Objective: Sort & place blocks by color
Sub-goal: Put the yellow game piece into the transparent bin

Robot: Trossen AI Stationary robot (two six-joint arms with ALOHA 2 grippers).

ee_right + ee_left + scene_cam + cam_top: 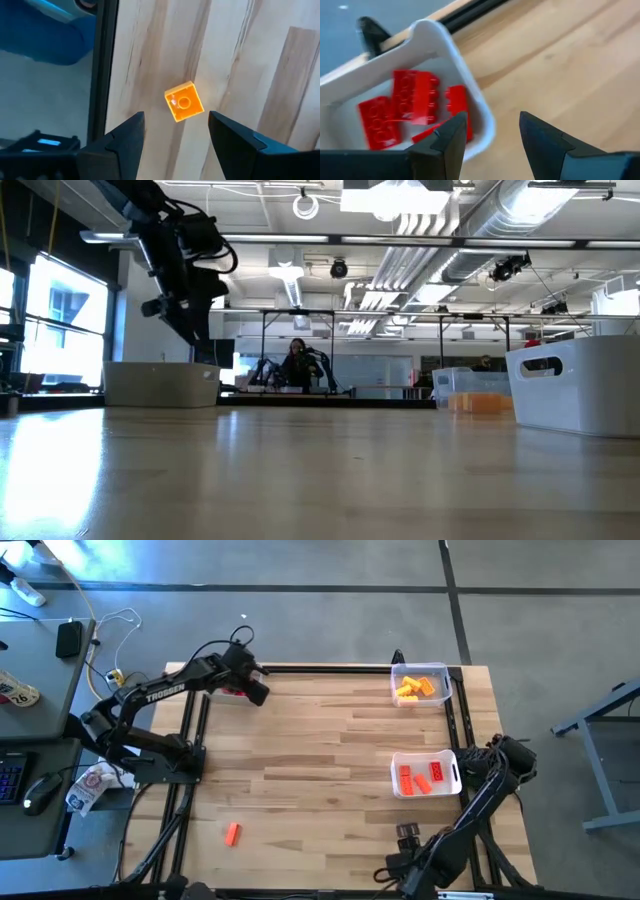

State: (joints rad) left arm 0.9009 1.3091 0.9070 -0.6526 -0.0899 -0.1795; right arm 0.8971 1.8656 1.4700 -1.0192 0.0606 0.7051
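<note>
One yellow-orange block (184, 102) sits below your spread, empty right gripper (175, 135) near the worktop's front edge; centre it before closing. Left gripper (490, 131): spread, empty.

red blocks (415, 102), orange blocks (420, 778) and yellow blocks (415, 688) binned; orange stray (232, 833) on wood.

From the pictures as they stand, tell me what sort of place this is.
Probably a robotics lab in an open industrial hall: exposed ceiling ducts, a desk with a keyboard beside the wooden table, and another arm rig across the room.
</note>
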